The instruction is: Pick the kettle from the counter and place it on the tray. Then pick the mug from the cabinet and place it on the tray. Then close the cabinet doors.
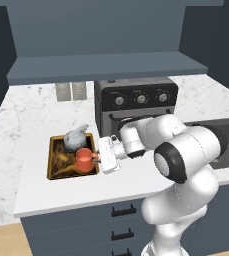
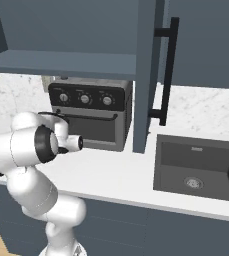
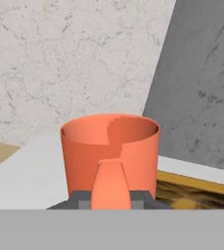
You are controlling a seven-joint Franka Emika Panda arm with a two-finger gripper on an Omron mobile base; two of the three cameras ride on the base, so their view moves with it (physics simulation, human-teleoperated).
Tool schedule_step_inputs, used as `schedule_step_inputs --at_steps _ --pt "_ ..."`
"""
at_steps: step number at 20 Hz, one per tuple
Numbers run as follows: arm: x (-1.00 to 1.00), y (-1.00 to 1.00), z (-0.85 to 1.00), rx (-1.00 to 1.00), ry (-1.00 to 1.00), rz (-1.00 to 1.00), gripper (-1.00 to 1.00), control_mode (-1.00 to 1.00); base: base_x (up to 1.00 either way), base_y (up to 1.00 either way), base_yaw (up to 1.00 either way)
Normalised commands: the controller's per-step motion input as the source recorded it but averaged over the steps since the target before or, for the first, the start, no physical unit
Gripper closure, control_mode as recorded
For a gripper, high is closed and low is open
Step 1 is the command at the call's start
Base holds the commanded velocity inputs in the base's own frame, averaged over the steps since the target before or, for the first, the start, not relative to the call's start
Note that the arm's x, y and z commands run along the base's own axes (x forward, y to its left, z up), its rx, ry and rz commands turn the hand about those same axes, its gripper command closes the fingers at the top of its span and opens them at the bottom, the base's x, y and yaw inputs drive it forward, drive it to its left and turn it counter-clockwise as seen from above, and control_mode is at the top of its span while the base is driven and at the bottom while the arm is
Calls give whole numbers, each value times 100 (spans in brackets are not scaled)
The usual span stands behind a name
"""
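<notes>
The orange-red mug (image 1: 83, 159) is upright over the right front part of the tray (image 1: 52, 165), a dark brown tray with a golden rim on the white marble counter (image 1: 36, 192). My gripper (image 1: 97, 158) reaches in from the right and is shut on the mug's handle. In the hand view the mug (image 3: 108, 141) is close ahead, its handle pinched in my gripper (image 3: 111, 197), with the tray (image 3: 191, 188) to its right. I cannot tell whether the mug rests on the tray. The silver-grey kettle (image 1: 76, 138) sits at the tray's back. One cabinet door (image 2: 146, 75) stands open.
A black toaster oven (image 1: 136, 102) stands on the counter right behind my arm. The dark sink basin (image 2: 196, 170) lies to the right. The cabinet's shelf base (image 1: 106, 65) overhangs the back of the counter. Drawer fronts (image 1: 121, 212) run below the counter edge.
</notes>
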Motion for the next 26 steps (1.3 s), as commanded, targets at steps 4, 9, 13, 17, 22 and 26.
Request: schedule_step_inputs --at_steps 4,9,13,17,22,26 --pt "20 28 -22 -2 4 0 100 -100 0 0 0" --pt "18 21 -8 0 2 -4 100 -100 0 0 0" --pt "16 11 -7 0 0 -8 100 -100 0 0 0" --pt "21 14 -6 0 0 -10 100 -100 0 0 0" --pt "41 2 -2 0 2 -6 100 -100 0 0 0" --pt "39 0 -14 0 4 0 100 -100 0 0 0"
